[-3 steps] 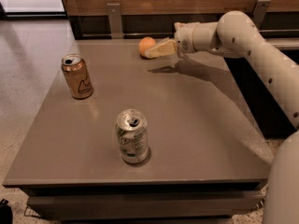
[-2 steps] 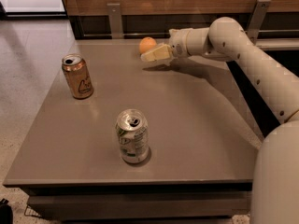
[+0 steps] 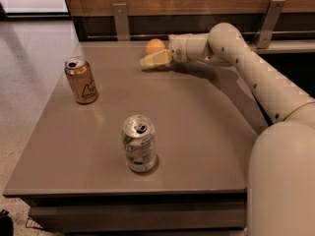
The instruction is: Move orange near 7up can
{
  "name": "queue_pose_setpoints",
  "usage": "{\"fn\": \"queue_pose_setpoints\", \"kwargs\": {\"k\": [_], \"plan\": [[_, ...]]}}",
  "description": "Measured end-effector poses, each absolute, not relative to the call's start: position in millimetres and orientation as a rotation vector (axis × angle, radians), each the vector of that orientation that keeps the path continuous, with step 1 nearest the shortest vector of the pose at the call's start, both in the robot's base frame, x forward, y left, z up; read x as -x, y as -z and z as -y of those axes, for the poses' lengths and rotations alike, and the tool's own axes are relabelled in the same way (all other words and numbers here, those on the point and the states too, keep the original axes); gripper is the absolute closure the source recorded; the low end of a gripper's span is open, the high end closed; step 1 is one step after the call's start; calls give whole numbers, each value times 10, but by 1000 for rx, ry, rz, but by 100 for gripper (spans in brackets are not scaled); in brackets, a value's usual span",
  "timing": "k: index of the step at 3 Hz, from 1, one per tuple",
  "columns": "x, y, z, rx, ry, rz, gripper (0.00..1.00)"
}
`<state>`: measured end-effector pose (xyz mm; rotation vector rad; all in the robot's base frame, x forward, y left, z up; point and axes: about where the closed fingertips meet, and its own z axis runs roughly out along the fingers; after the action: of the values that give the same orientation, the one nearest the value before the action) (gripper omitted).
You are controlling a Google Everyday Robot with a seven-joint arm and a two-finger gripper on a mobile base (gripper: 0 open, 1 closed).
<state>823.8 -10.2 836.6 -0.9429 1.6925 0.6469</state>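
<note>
The orange (image 3: pixel 155 45) lies at the far edge of the grey table (image 3: pixel 197 132), near the back wall. My gripper (image 3: pixel 149 59) reaches in from the right, low over the table, and sits just in front of the orange and partly covers its lower side. The 7up can (image 3: pixel 139 142), silver with green markings, stands upright near the table's front edge, well away from the orange. The arm (image 3: pixel 246 68) stretches across the right side of the table.
A golden-brown can (image 3: pixel 81 79) stands upright at the left of the table. A wooden wall with metal brackets (image 3: pixel 120 18) runs right behind the table's far edge. The floor (image 3: pixel 29 73) lies to the left.
My gripper has moved left along the far edge and now sits right in front of the orange. The orange and both cans have not moved.
</note>
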Motion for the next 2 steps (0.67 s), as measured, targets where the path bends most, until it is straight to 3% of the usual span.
{"fn": "queue_pose_setpoints", "kwargs": {"k": [1,2], "plan": [[-8302,-8388,-56,951,-681,-1654,14],[-8306,-8383,-89,954,-685,-1651,38]]}}
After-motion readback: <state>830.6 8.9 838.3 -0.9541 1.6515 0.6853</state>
